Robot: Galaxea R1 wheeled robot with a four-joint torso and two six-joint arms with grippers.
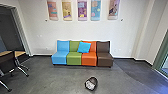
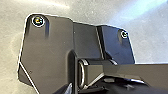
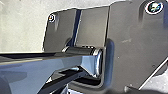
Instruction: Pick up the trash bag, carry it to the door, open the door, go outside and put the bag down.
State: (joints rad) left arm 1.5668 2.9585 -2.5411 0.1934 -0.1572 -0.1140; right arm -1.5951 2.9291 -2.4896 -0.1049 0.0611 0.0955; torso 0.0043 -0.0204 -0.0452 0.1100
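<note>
At the far left a dark opening (image 1: 8, 28) stood in the white wall (image 1: 35, 32), and in front of it was tan-topped furniture with dark panels and silvery legs (image 1: 6, 58), set on the smooth dark grey floor (image 1: 52, 77). Further right, against the wall, ran a low four-part sofa: a light blue seat (image 1: 59, 59), then a green seat (image 1: 74, 59), an orange seat (image 1: 89, 59) and a dark brown seat (image 1: 105, 58), each with a back of its own colour. A bright blue square cushion (image 1: 84, 47) leaned at a tilt across the green and orange backs. Above hung a row of five upright panels in pinkish red, yellow, purple, light blue and mixed dark colours (image 1: 82, 10). The trash bag, a dark rounded bundle with a whitish patch (image 1: 91, 83), lay on the floor in front of the orange seat, apart from the sofa and nearer the robot. At the far right stood a green-framed glazed opening (image 1: 161, 51), with bluish light on the floor near it. Whether the left pincer was open or closed I could not tell, nor could I for the right pincer; the bag was in neither.
</note>
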